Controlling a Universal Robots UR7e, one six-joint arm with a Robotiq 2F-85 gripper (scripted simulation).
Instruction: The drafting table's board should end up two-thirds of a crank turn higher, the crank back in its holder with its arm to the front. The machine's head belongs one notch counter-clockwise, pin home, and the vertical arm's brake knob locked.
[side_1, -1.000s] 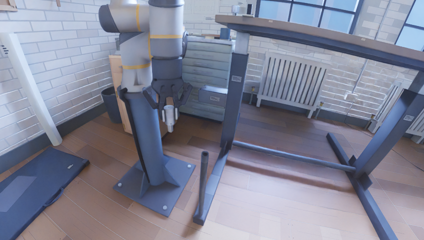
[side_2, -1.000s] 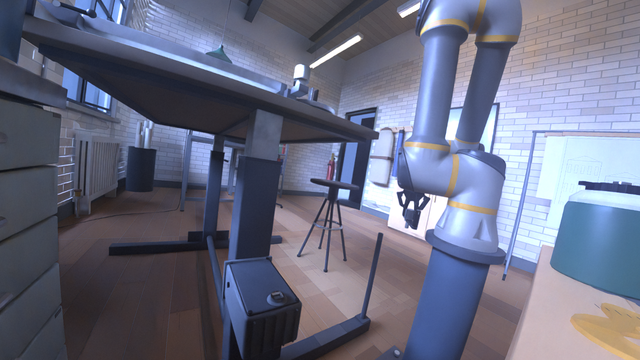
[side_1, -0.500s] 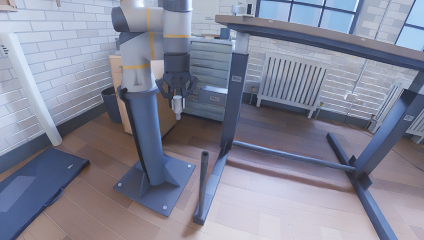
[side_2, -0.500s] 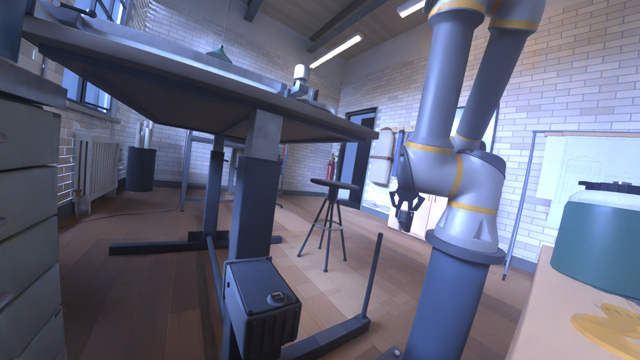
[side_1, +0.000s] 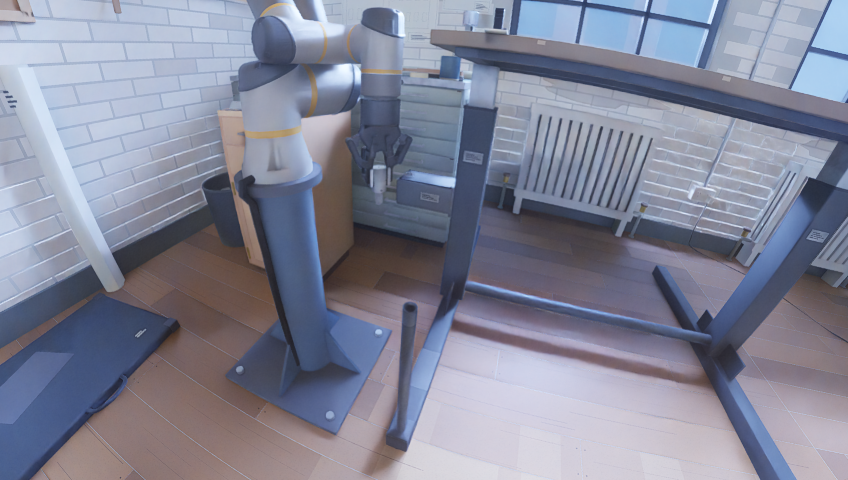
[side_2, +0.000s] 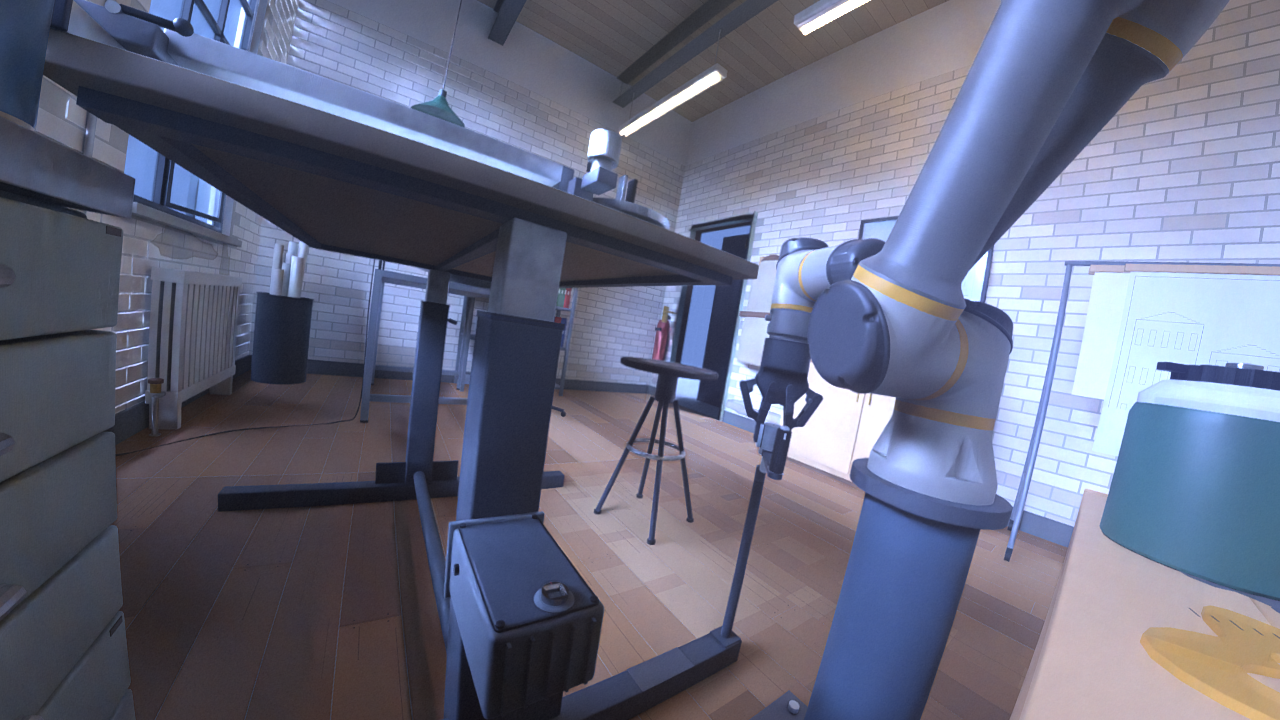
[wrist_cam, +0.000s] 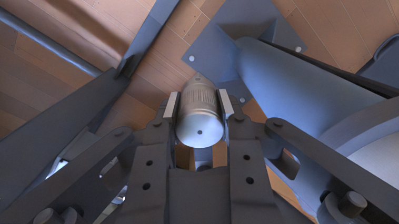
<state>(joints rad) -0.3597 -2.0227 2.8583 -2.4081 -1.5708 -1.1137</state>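
Observation:
The crank's arm and lower end are hidden; only its pale ribbed metal grip (wrist_cam: 199, 111) shows, and that grip (side_1: 378, 183) is held upright in my closed gripper (side_1: 379, 156), hanging below the fingers in mid-air. It hangs left of the drafting table's near leg (side_1: 470, 184), above and in front of the gearbox (side_2: 524, 600) with its square socket (side_2: 552, 593). The empty upright holder tube (side_1: 407, 357) stands on the leg's floor foot, below and in front of the gripper (side_2: 777, 421). The board (side_1: 642, 77) spans overhead. The drafting machine's head (side_2: 601, 170) sits on top, mostly out of sight.
Behind the work stand a grey drawer cabinet (side_1: 416, 154), a wooden cupboard (side_1: 285, 178) and a radiator (side_1: 580, 163) on the brick wall. My own pedestal (side_1: 297, 285) rises close to the left. A stool (side_2: 662, 430) stands beyond the table, a dark case (side_1: 65, 369) lies on the floor.

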